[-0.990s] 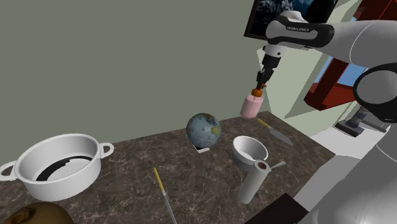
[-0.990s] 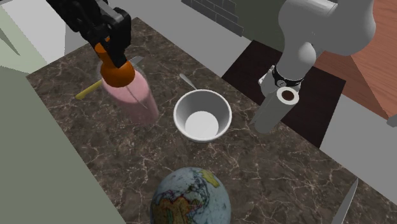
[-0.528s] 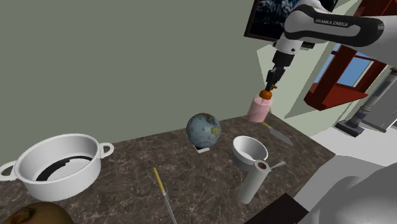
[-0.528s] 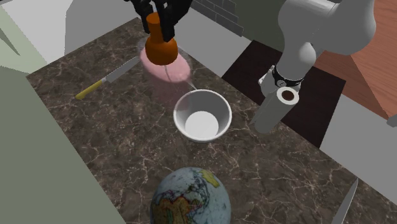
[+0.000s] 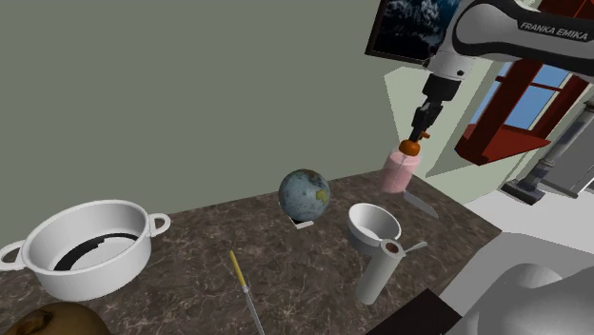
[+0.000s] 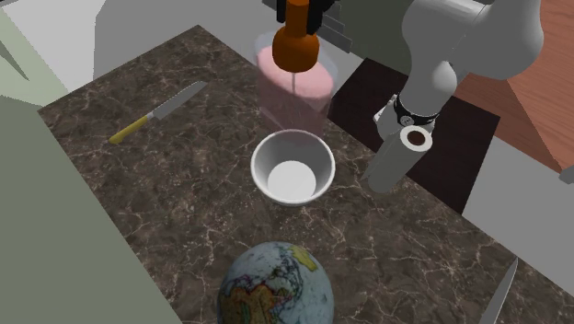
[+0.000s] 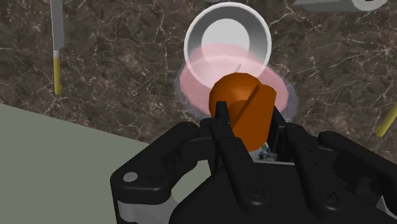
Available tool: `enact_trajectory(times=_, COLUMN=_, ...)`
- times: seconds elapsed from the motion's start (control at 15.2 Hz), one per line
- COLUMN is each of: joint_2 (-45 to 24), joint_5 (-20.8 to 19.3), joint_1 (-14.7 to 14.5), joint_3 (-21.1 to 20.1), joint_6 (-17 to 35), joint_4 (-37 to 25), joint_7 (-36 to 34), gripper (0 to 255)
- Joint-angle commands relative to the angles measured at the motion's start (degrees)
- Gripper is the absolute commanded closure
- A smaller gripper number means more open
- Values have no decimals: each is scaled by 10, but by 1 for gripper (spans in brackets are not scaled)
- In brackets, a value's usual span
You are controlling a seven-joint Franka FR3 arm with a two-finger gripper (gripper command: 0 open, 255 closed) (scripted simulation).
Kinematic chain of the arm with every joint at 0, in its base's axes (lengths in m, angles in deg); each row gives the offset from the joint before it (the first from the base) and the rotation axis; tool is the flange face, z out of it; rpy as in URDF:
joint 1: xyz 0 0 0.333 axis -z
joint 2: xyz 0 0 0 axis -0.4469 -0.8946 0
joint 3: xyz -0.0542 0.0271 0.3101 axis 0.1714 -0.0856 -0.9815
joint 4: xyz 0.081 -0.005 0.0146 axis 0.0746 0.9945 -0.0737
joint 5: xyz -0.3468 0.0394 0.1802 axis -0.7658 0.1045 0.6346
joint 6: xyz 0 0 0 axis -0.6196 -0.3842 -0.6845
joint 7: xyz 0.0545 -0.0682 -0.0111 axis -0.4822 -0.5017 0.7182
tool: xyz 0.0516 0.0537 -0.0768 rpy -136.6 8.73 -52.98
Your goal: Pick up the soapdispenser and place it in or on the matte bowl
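Pink and see-through under an orange top, the dispenser (image 5: 401,171) hangs in the air from your fingers (image 7: 222,126), which are clamped on that top. It is above the marble tabletop (image 6: 166,193), and in the wrist view its base overlaps the near rim of the white bowl (image 6: 292,167). Knife (image 6: 158,112) and globe (image 6: 276,285) sit well apart from it.

Free room over bowl (image 6: 265,175), tilted white roll (image 6: 391,164) just beside it, globe (image 6: 276,287) near

globe (image 6: 274,290) cut off, soap dispenser (image 7: 245,102) overlapping bowl (image 7: 257,28)
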Motion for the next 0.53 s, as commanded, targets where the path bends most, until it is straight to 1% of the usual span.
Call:
enact_trajectory(times=0.0, joint_2=10, joint_5=-2, joint_1=1, joint_3=-1, joint_6=11, joint_4=20, joint_7=-2, gripper=255)
enact_trajectory(times=0.46, joint_2=25, joint_5=-6, joint_1=4, joint_3=2, joint_6=63, joint_4=87, joint_7=-6, gripper=255)
